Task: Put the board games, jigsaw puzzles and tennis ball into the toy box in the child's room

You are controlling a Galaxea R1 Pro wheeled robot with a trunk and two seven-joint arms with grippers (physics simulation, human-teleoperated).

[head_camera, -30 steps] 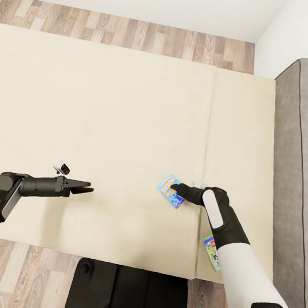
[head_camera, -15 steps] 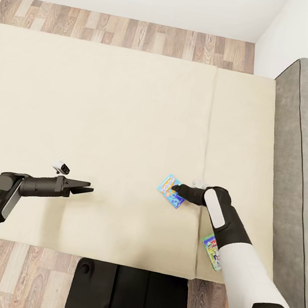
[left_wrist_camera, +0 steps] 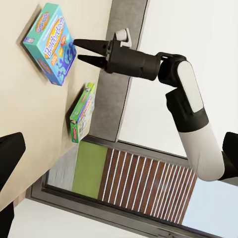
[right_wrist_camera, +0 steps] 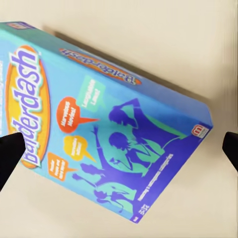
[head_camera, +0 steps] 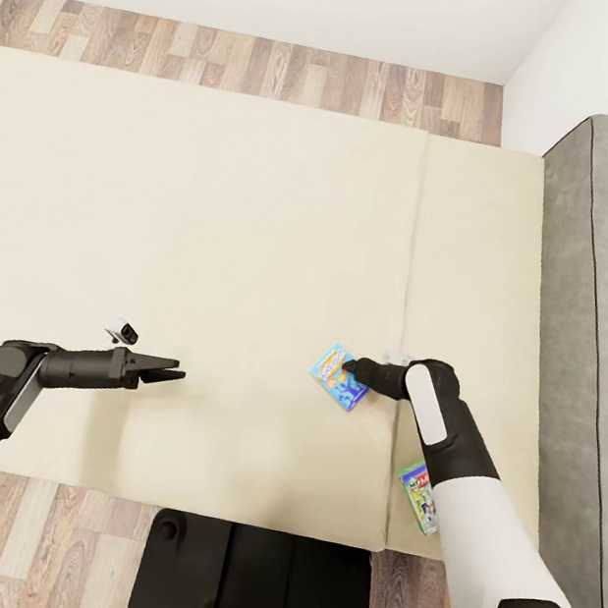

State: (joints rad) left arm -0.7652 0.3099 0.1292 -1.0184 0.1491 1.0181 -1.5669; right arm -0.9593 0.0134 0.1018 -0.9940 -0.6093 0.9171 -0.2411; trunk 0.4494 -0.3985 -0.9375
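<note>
Board games: two flat printed boxes lie on the bed, a small blue Balderdash box [head_camera: 339, 377] near the bed's front edge, just left of the seam line, and a green-edged game box [head_camera: 418, 495] at the front edge, right of the seam, partly hidden by the right arm.
Right hand [head_camera: 355, 367]: spread wide, its two fingers apart and level with the blue box's right end, grasping nothing.
Left hand [head_camera: 168, 373]: hovering over the bed's front left area, well apart from both boxes, holding nothing; whether its fingers are parted I cannot tell.
Surface: wide flat cream mattress [head_camera: 208, 227] with one seam line.
Room: grey padded headboard [head_camera: 590, 325] along the bed's right edge, wood-plank floor [head_camera: 247, 63], white walls.
</note>
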